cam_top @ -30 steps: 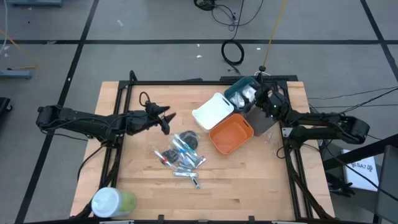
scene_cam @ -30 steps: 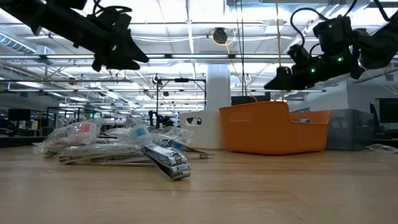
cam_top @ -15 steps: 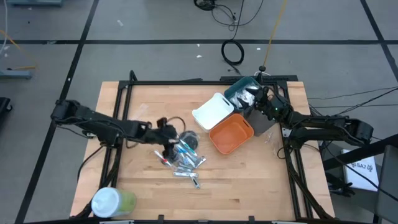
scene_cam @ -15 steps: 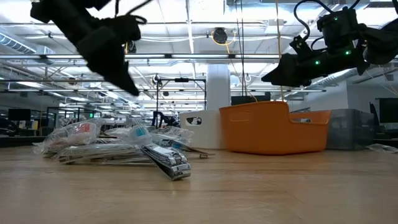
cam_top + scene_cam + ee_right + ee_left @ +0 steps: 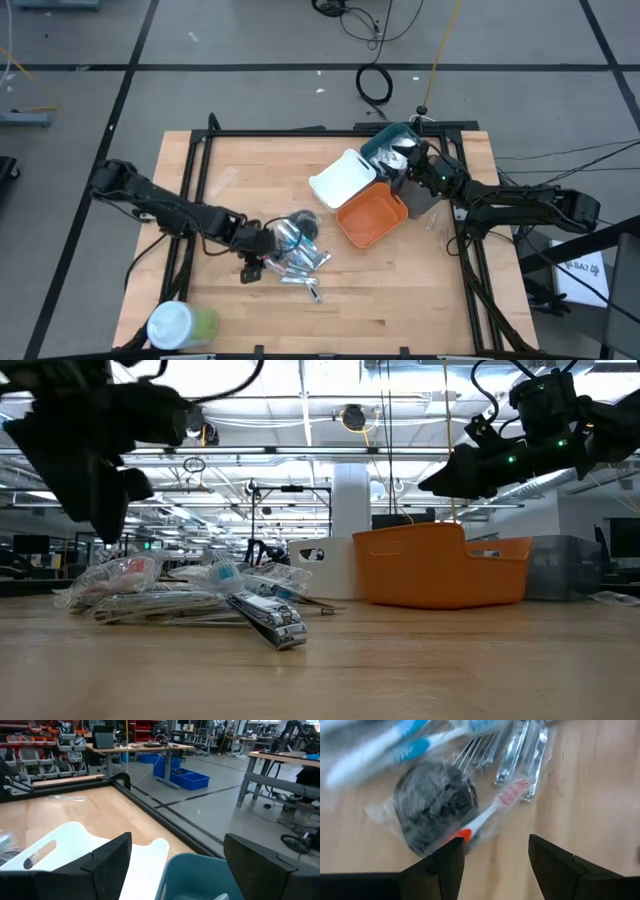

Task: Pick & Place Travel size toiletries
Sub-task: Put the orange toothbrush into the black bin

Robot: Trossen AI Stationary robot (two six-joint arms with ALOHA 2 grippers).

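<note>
The travel size toiletries (image 5: pixel 295 245) lie in a pile mid-table, also seen in the low view (image 5: pixel 190 590). In it are clear-wrapped blue-white sticks (image 5: pixel 380 745), a wrapped dark grey disc (image 5: pixel 435 805), a red-and-white stick (image 5: pixel 490 810) and silver clippers (image 5: pixel 520 750). My left gripper (image 5: pixel 255 255) is open and hangs just above the pile's left near side (image 5: pixel 496 842), fingers pointing down, touching nothing. In the low view it (image 5: pixel 95 500) stands above the pile. My right gripper (image 5: pixel 405 158) is open over the teal bin (image 5: pixel 200 870), holding nothing (image 5: pixel 176 840).
A white bin (image 5: pixel 342 178), an orange bin (image 5: pixel 372 215), a teal bin (image 5: pixel 385 145) and a dark bin (image 5: pixel 425 195) cluster at the table's far right. A white-and-green cylinder (image 5: pixel 180 325) stands at the near left corner. Bare wood lies near and right of the pile.
My left gripper has swung from the pile's far left side toward the near edge, dropped low and tipped its fingers down over the pile's left side. It stayed open. The pile has not moved.
</note>
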